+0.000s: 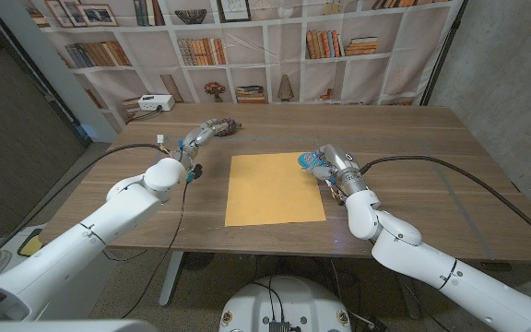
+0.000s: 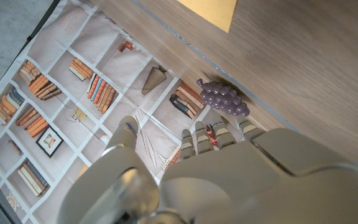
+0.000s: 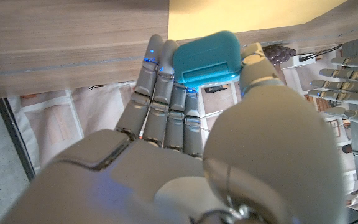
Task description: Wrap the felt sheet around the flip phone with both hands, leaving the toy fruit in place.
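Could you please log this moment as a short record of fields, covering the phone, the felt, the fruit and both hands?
Flip phone: teal, closed, held by the right hand at the felt's right edge
Felt sheet: yellow, lying flat and unfolded on the table
Toy fruit: purple grapes, near the table's far edge
Left hand: holds nothing, near the grapes
Wrap: not yet started

Yellow felt sheet (image 1: 275, 189) laid flat mid-table. Teal flip phone (image 1: 315, 160), closed, seen at the sheet's 2 o'clock corner. Purple toy grapes (image 2: 223, 98) placed toward 10 o'clock.
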Controlling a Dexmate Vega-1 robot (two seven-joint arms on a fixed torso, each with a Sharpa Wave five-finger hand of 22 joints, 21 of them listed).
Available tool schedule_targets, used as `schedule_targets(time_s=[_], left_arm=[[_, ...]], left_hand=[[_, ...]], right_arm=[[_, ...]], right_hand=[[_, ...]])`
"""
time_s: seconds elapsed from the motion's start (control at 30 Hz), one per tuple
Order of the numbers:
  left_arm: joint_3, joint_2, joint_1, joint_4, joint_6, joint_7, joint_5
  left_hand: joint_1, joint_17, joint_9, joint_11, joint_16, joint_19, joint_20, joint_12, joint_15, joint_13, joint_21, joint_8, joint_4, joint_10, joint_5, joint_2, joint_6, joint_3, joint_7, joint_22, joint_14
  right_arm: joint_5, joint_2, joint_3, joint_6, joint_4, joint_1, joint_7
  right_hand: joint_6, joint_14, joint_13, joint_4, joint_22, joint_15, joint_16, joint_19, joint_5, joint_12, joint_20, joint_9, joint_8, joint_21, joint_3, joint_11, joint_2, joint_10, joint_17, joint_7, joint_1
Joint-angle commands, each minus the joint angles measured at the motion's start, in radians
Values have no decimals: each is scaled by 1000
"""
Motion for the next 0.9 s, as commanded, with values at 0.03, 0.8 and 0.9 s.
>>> schedule_targets(time_s=[0.03,0.8,0.9], left_arm=[[48,110,-36,-134,196,0,87],[198,170,-188,-128,368,-155,241],[215,167,-210,-116,372,-178,257]], left_hand=[[37,2,4,-6,-3,36,-6,8,-10,5,15,9,-20,16,2,3,22,9,1,0,15],[136,1,7,-16,-1,109,-14,23,-27,9,34,20,-37,100,0,-6,98,25,-4,0,82],[145,1,7,-20,-3,107,-12,23,-28,9,32,20,-37,105,1,-6,103,26,-5,1,84]], right_arm=[[-28,24,-38,62,13,10,36],[-36,149,-96,133,116,33,2],[-38,162,-104,149,139,39,-10]], right_hand=[[230,246,96,0,5,-338,-6,12,5,31,-20,5,-3,10,69,-177,214,207,7,-179,210],[242,262,88,3,3,-337,-15,11,4,26,-23,3,-19,43,69,-180,206,217,31,-175,214],[246,262,90,3,3,-337,-17,11,4,27,-23,3,-20,47,69,-179,205,219,33,-175,214]])
